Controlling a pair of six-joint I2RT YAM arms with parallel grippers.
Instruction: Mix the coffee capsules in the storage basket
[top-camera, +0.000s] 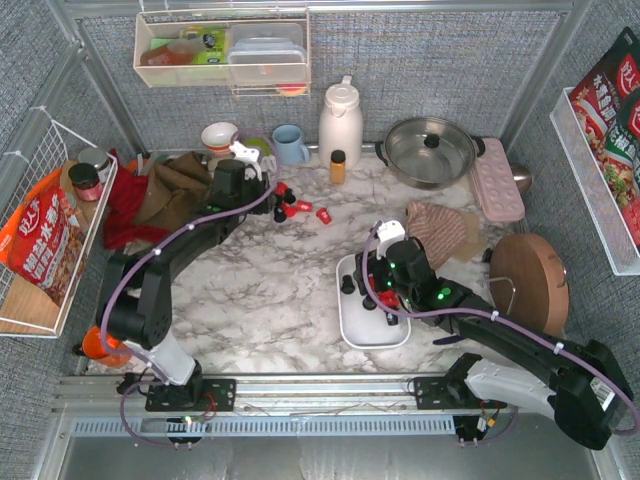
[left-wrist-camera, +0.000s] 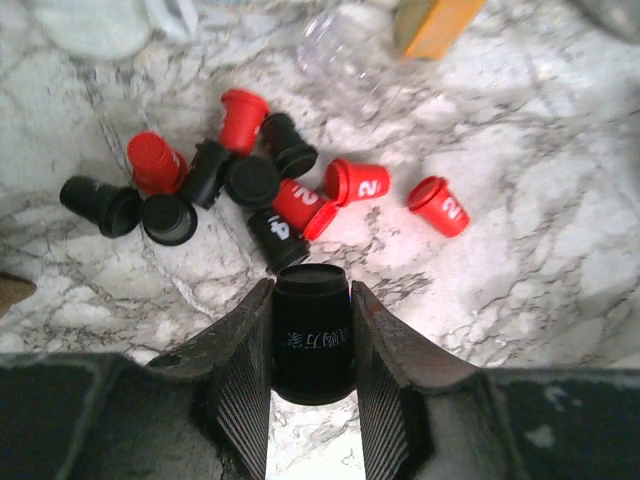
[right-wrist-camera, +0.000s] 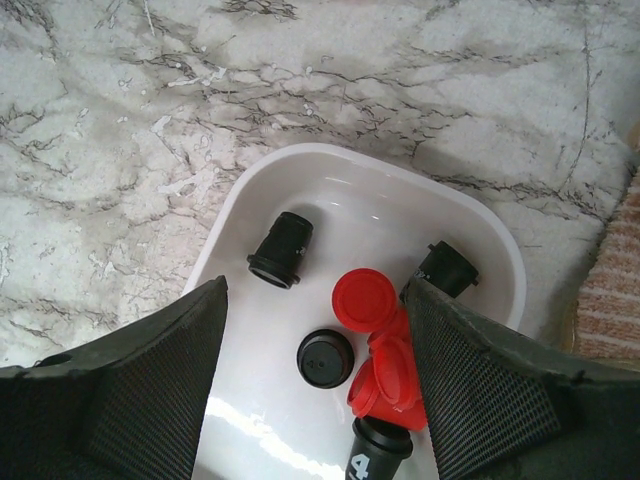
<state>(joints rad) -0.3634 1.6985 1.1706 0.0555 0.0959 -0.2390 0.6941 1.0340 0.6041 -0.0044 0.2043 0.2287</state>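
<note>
**Entry 1, nearest the arm bases.** Right claw (right-wrist-camera: 315, 300): jaws apart, nothing between them, hanging directly above the storage basket (right-wrist-camera: 300, 165). The basket sits flat on the marble bench (top-camera: 270, 290), right of centre.

**Entry 2, basket contents.** Coffee capsules (right-wrist-camera: 363, 298), both colours present. There are four black ones, spread out and lying at odd angles. A touching clump of red, two or three, lies toward the basket's right side.

**Entry 3, farther back, left of centre.** Left claw (left-wrist-camera: 311, 297): clamped on one black capsule (left-wrist-camera: 312, 345), a ribbed finger pressed to each side of it.

**Entry 4, just beyond that claw.** Loose heap (left-wrist-camera: 250, 180) on the bare bench: roughly eleven capsules, red and black jumbled together. Two red ones lie slightly apart on the right.

**Entry 5, back of the bench.** Small amber bottle (top-camera: 338, 165), upright and well clear of the heap; not stock for this job.

**Status, by my reckoning.** Partly done, under halfway, as more capsules lie outside the basket than in it. Left to do: bring over the gripped capsule, then the heap.

**Not determinable.**
- Part of the basket is hidden by the claw in the right wrist view and by the arm from above, so its count is a minimum.
- The reds overlap too closely to number.
- The gripped capsule is lifted off the bench, but its white print is unreadable.
</note>
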